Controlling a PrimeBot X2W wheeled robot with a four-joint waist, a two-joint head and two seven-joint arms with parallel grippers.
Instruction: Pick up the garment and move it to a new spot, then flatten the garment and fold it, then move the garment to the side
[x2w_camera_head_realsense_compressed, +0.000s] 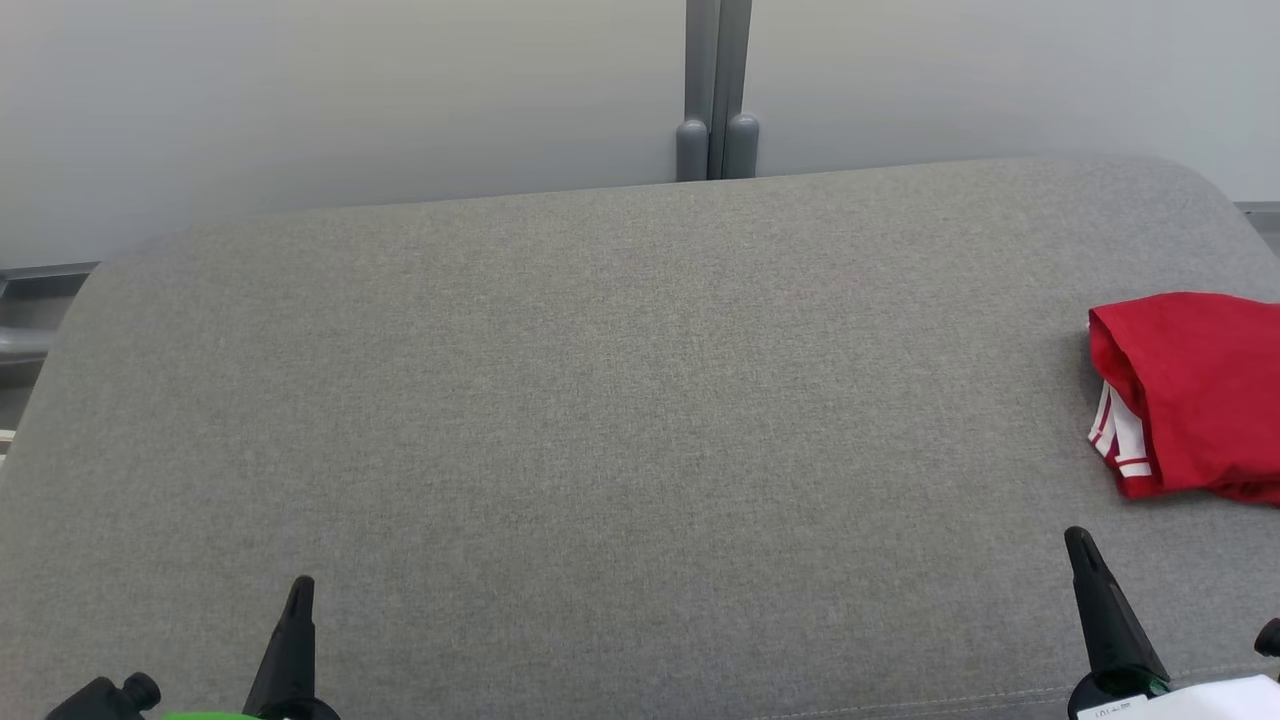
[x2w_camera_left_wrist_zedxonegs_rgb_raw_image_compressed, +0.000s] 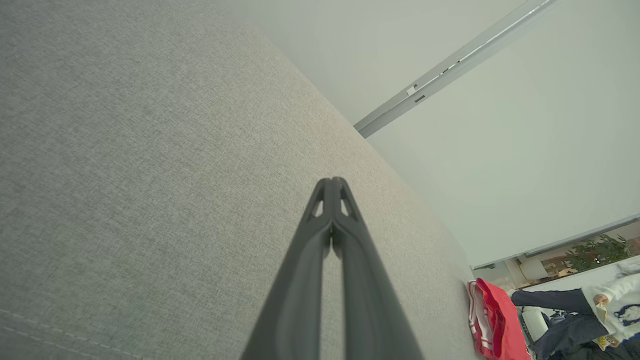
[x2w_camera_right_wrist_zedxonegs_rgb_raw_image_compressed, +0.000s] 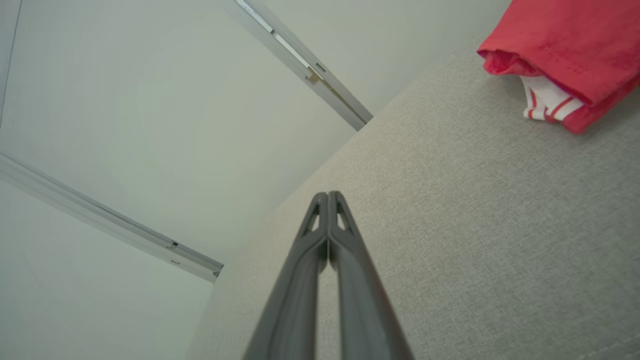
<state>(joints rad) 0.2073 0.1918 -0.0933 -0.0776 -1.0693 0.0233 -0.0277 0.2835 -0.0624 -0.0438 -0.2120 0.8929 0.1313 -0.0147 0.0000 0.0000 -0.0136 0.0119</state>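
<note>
Two grippers: both sit low at the near edge of the head view, well apart from each other, each holding nothing.
Left gripper: clenched. In its wrist view the two dark fingers meet at the tips with nothing between them. They point across bare grey fabric toward the far edge.
Right gripper: clenched as well. Its wrist view shows the tips pressed together and nothing gripped, with fabric under them.
Garment: red, with white striped trim showing at one end. It is folded over into a thick bundle and lies on the right side of the cushion. The right edge of the head view cuts part of it off. It lies beyond the right gripper, near it but not touching, and well apart from the left gripper.
Cushion: broad, grey woven fabric with rounded far corners. A stitched seam runs along the near edge.
Wall: pale panels behind the cushion, joined by a grey post near the middle.
Person: in the left wrist view, past the garment at the cushion's far end. A dark sleeve and a white top show. I cannot tell what the person is doing.
Plant: green, in the background beyond the person.
</note>
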